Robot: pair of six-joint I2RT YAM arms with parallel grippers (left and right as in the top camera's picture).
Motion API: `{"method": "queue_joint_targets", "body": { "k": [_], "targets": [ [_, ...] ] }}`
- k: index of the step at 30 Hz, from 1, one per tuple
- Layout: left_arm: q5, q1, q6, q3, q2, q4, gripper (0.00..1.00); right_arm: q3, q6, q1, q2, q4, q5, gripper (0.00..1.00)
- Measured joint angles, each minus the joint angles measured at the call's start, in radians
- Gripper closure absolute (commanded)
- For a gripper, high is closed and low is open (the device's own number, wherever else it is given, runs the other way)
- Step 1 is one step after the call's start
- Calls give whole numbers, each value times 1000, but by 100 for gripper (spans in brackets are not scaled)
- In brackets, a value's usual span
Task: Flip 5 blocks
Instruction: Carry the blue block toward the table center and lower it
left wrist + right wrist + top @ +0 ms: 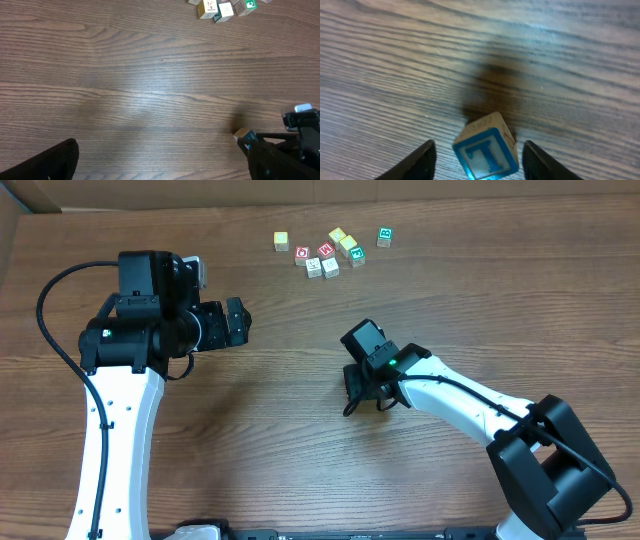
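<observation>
Gripper on the right arm [479,146] low over the table [280,440], just right of centre in the overhead view, jaws partway apart and gripping nothing. Between its fingers [417,162], a blue-printed block [486,152], tipped at an angle with the letter face turned toward the wrist camera, a clear gap on either side and a dark shadow on the wood just behind. Hidden under the gripper from above; from the left wrist, only a small tan and blue corner at the lower right of the frame. Cannot tell whether settled on the wood or mid-tumble. Left gripper [238,322] at the left of the overhead view, spread wide, empty, well apart from every block. Farther out, near the top middle of the overhead view, a loose cluster: left whitish block [313,267] just beside right whitish block [330,267], clustered green block [357,257] at the right edge, lone green block [385,237] a little apart, with yellow blocks [338,235] and red blocks [302,253] mixed in, not part of the job. Judged early: first of five not yet in hand, its turn not yet settled; the other four apparently untouched, so most of the job left, though no way of confirming that from the faces alone.
</observation>
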Motion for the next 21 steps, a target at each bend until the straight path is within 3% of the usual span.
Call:
{"method": "queue_joint_targets", "body": {
  "k": [4, 8, 21],
  "targets": [
    [0, 0, 0, 0, 0, 0, 0, -24, -18, 0, 0, 16, 0, 48],
    [0, 0, 0, 0, 0, 0, 0, -32, -29, 0, 0, 33, -1, 75],
    [0, 0, 0, 0, 0, 0, 0, -32, -16, 0, 0, 117, 50, 77]
  ]
}}
